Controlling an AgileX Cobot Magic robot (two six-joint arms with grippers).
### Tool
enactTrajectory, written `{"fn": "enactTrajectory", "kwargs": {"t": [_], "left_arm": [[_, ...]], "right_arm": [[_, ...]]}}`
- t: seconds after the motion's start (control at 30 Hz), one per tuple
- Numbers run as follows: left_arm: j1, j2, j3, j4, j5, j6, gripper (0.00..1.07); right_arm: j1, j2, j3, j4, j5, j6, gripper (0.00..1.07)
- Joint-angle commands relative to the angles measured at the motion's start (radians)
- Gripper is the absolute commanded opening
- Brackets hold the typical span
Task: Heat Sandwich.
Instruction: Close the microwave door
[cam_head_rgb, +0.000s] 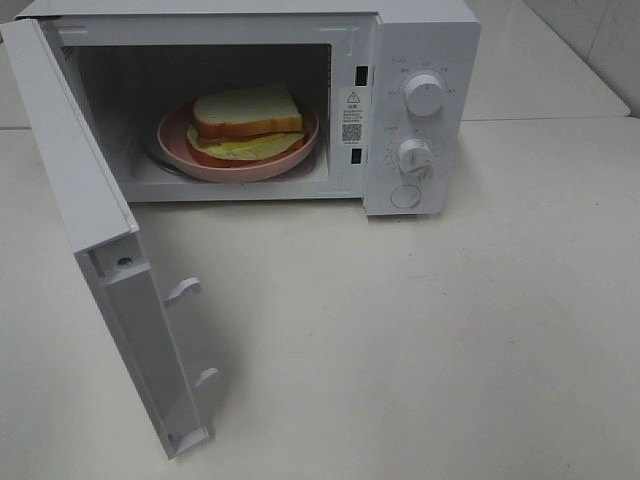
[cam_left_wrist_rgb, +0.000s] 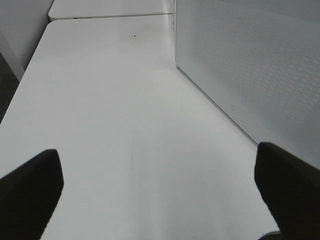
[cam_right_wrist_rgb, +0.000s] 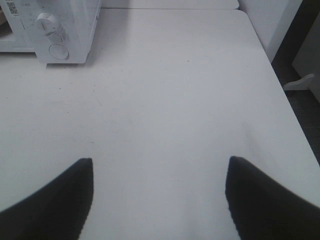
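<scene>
1. Table (cam_head_rgb: 430, 340): off-white, matte, flat; takes up most of the ext. view.
2. Microwave (cam_head_rgb: 440, 60): white, stands directly on the table at the far side, front twd the near edge.
3. Door (cam_head_rgb: 110, 250): open, swung out over the table's left part.
4. 2nd table (cam_head_rgb: 540, 70): same colour, butted behind the 1st, thin seam btw them.
5. Faint curved mark (cam_left_wrist_rgb: 134, 145) on the top, seen in left wrist view.

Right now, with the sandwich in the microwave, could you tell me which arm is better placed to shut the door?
Left, I think. The left gripper, open and empty, sits just outside the open door, ready to push it. The right gripper hangs over the table, away from the microwave.
</scene>
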Motion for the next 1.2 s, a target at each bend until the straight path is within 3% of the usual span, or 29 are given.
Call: {"fn": "enactTrajectory", "kwargs": {"t": [0.03, 1.2], "left_arm": [[0.004, -0.026, 0.002, -0.008, -0.009, 0.003, 0.99], [0.004, -0.026, 0.002, -0.008, -0.009, 0.003, 0.99]], "right_arm": [[-0.029, -0.059, 0.018, 0.008, -0.006, 0.005, 0.72], [-0.034, -0.058, 0.018, 0.011, -0.006, 0.003, 0.71]]}}
